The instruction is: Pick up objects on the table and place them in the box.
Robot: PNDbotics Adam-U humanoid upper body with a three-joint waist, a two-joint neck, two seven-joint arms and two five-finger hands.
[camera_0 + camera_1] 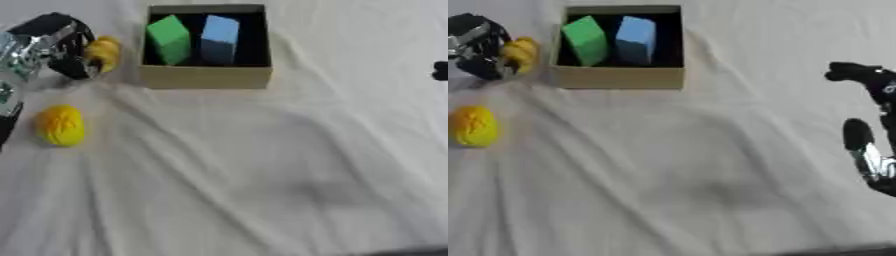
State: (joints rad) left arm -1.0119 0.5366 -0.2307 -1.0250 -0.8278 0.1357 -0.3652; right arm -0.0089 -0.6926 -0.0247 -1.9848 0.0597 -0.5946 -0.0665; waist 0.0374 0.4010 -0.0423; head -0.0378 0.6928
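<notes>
1. Left eye view: left hand [54,46] at upper left, fingers curled round a yellow object [104,52], just left of the box [205,76]. Best lifted above the near wall, then carried right past the green block [170,38] and blue block [219,38].
2. Right eye view: right hand [870,150] idle at right edge, fingers relaxed. Second yellow object [473,126] waiting on the white surface [710,175], mid-left.

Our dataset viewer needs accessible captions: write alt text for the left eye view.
The robot's left hand holds a yellow object just left of a cardboard box containing a green block and a blue block. A second yellow object lies on the white cloth.
</notes>
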